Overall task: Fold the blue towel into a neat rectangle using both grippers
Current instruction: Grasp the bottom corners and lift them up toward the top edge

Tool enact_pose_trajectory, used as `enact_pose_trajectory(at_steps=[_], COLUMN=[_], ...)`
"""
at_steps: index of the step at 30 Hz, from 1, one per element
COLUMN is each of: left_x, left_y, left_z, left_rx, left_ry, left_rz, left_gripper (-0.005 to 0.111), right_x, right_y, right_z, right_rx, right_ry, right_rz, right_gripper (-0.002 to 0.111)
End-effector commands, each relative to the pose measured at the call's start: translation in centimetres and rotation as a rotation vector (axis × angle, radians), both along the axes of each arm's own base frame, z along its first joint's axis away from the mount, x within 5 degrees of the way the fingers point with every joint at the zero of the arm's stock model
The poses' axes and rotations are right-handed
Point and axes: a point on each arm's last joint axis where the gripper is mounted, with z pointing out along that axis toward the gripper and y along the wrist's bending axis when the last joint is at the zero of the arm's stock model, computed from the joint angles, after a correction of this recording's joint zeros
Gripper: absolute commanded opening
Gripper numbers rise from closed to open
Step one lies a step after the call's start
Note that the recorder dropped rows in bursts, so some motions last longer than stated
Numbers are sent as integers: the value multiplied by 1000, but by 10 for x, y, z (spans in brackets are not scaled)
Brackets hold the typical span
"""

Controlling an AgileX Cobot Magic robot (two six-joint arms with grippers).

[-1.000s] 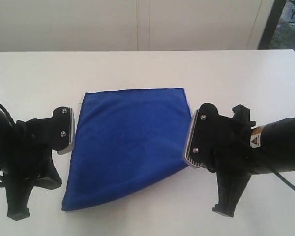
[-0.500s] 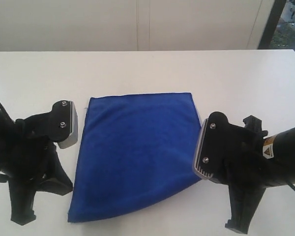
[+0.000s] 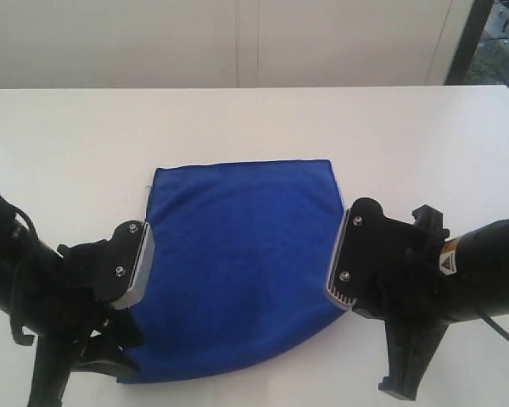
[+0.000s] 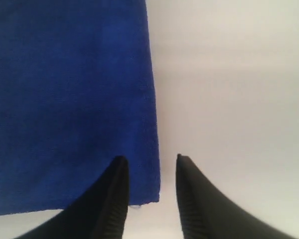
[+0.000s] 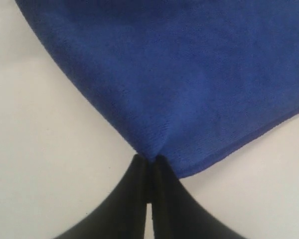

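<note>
Black against the white table (image 3: 237,119), the left gripper (image 3: 132,264) sits nearest the camera at the near left side of the blue towel (image 3: 237,254). Its wrist view shows its two fingers (image 4: 109,199) standing apart, one over the cloth and the other over bare table. The towel's side edge and a corner lie in the gap between them, and nothing is pinched. The right gripper (image 3: 343,259) is at the opposite side, against the towel's right edge. There the wrist view shows its fingers (image 5: 134,199) pressed together, with a small pucker of blue cloth caught at their tips. Between the two arms the towel lies spread on the table near its middle, plain deep blue. Its near edge is rounded and sags toward the camera, while its far edge runs straight and roughly parallel to the table's far edge. Beyond the towel the tabletop is bare white up to a pale panelled wall (image 3: 237,42), with a dark frame (image 3: 471,38) at the far right.
</note>
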Motion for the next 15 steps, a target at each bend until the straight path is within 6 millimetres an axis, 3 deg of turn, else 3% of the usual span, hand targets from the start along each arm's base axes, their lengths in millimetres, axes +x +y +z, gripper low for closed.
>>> enact_pose_trajectory(at_steps=[1, 12, 15], left_x=[3, 7, 7], left_y=[0, -1, -2], left_z=[-12, -33, -37], left_rx=[9, 53, 61], left_ry=[8, 66, 79], left_rz=[20, 26, 26], left_gripper=[39, 39, 31], right_x=[-1, 0, 0], right_y=[1, 1, 1], right_z=[-1, -1, -1], right_rx=[11, 14, 15], right_ry=[1, -7, -6], right_rz=[-9, -10, -11], right_gripper=[0, 0, 0])
